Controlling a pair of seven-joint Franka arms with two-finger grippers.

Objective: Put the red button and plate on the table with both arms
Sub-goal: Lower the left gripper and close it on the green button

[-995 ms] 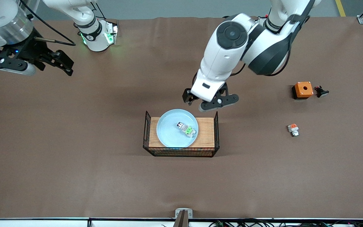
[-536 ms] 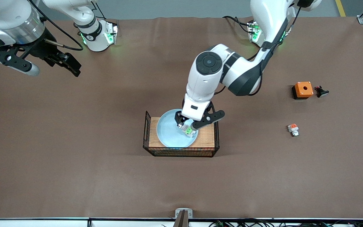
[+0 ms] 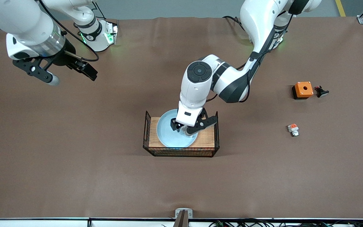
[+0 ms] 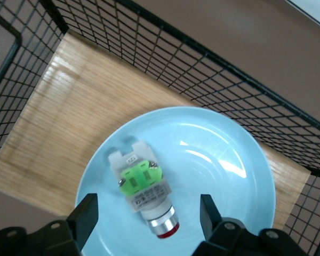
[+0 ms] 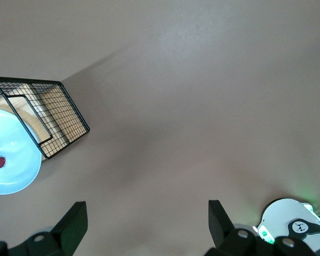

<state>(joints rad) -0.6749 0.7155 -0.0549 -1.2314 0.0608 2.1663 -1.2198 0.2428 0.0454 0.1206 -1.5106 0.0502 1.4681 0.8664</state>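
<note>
We judge the task barely begun: the red button [image 4: 143,196] lies in the plate [image 4: 224,160] inside the wire tray [image 3: 215,134], our left gripper [image 4: 149,210] spread around it without grasping, our right gripper [image 3: 71,71] released above the table [image 3: 106,176].

I see my button [image 4: 143,193] lying on its side in the plate [image 4: 224,176], low and center in my left wrist view. It has a white-grey body, a bright green top, a silver collar and a red tip. The plate is round, glossy, pale blue, sitting flat at the middle of the front view, partly hidden there.
</note>
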